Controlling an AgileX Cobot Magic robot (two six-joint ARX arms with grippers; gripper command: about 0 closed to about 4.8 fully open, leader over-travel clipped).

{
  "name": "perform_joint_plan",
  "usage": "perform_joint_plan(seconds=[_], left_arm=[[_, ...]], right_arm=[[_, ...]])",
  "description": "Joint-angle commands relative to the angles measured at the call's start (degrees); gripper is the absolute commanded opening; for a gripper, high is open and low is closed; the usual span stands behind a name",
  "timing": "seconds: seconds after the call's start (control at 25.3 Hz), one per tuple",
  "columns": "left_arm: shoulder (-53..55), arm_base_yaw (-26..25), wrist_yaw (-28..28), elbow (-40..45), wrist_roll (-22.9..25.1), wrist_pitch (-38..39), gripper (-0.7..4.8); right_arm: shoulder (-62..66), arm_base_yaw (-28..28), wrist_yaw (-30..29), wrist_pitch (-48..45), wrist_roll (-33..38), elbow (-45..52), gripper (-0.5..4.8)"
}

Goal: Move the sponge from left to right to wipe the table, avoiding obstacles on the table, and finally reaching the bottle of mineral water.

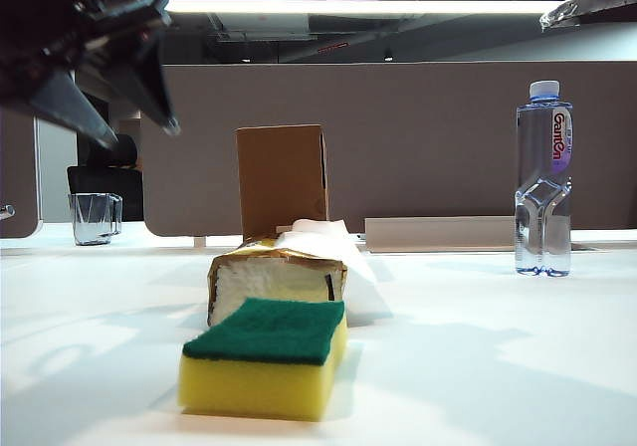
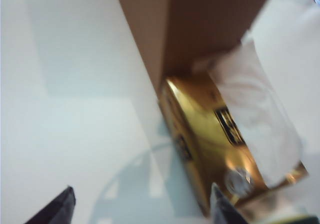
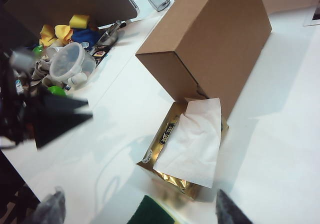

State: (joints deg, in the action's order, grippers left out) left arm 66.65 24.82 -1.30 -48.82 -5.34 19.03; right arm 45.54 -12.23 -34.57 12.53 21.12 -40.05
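Sponge (image 1: 267, 356) on bench (image 1: 498, 366) ungrasped; left hand (image 1: 124, 108) spread overhead, right hand (image 3: 135, 209) spread; approach step, next lowering onto sponge.

One sponge (image 1: 267, 356), one tissue pack (image 1: 279, 277), one cardboard box (image 1: 282, 179), one bottle (image 1: 543, 182), one mug (image 1: 96, 217).

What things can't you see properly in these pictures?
- Sponge: right wrist view's edge cuts off all but a green corner.
- Cardboard box: tissue pack hides its base in the exterior view.
- Tissue pack lettering: blurred in the left wrist view.
- Left gripper, right gripper: open, only partly in frame.
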Motion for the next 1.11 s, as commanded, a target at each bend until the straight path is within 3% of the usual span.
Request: perform_joint_plan(seconds=[0.04,0.4,0.59,0.75,1.11], left_arm=[[-3.3,-4.8,-0.8,-1.1,2.2,0.2,3.47],[-11.7,-18.0,-12.2,-1.1,2.2,5.4,3.47],[-12.7,-18.8,-16.3,-1.1,2.6,7.5,3.46],[-12.7,-18.8,-16.7,-1.1,2.6,7.6,3.46],[-12.8,-18.8,-20.0,-1.1,2.6,8.1,3.46]], right_arm=[[0.1,0.0,-3.7,2.4,0.1,-0.3,3.87],[2.1,-0.4,-10.5,10.8,2.1,-0.3,3.88],[3.9,-7.4,-9.5,13.5,4.6,-0.3,3.88],[6.5,-13.7,-4.2,13.8,5.6,-0.3,3.88],[15.4,-21.0,0.8,11.9,7.3,-0.3,3.88]])
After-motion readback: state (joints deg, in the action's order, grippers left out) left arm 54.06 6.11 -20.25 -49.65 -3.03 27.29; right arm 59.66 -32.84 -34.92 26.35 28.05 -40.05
